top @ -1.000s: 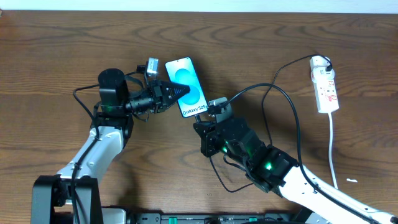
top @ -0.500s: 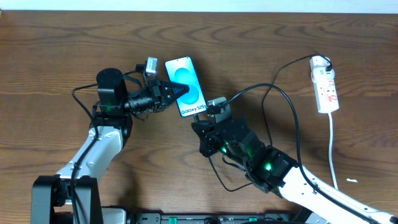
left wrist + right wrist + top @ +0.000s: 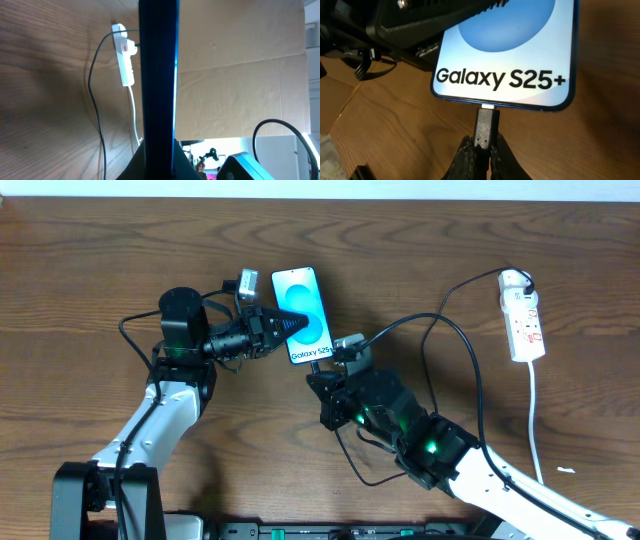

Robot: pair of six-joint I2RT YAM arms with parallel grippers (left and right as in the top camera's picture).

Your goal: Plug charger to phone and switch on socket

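Blue-screened phone (image 3: pixel 305 295) clenched in left jaws; right jaws pinch black charger (image 3: pixel 485 127) tip at port

Left arm (image 3: pixel 152 420): white tube link, black joints, a fat black cylindrical motor housing (image 3: pixel 180 315) on top, thin black cables (image 3: pixel 128 330) looping beside it. Left gripper (image 3: pixel 297 326) is black and tapers to a point; small grey camera block (image 3: pixel 245 284) sits at the wrist. Right arm (image 3: pixel 510 488): same white link, black angular joint casings (image 3: pixel 385 405) carrying green indicator lights (image 3: pixel 430 447). Right gripper (image 3: pixel 482 152): black fingers (image 3: pixel 466 159) with ribbed, saw-toothed edges.
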